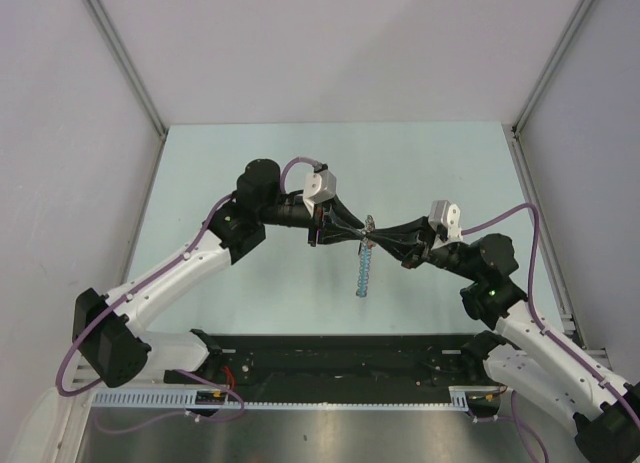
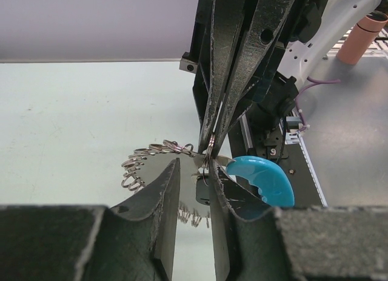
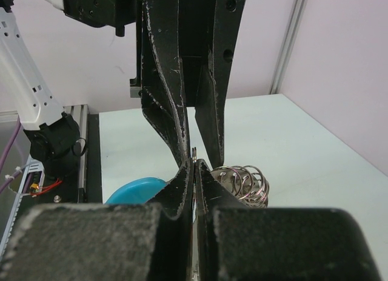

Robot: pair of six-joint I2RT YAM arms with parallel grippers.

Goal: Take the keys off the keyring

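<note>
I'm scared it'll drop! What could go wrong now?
The right hand pinches a thin metal piece with just its tips, so it might slip out. The bunch of rings and blue strap hang above the table, so they could drop or tangle.

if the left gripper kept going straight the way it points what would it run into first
The right gripper: its shut fingertips sit right at the tips of the left gripper, pinching a thin metal piece there. The two point at each other, so they would likely collide almost at once.
</note>
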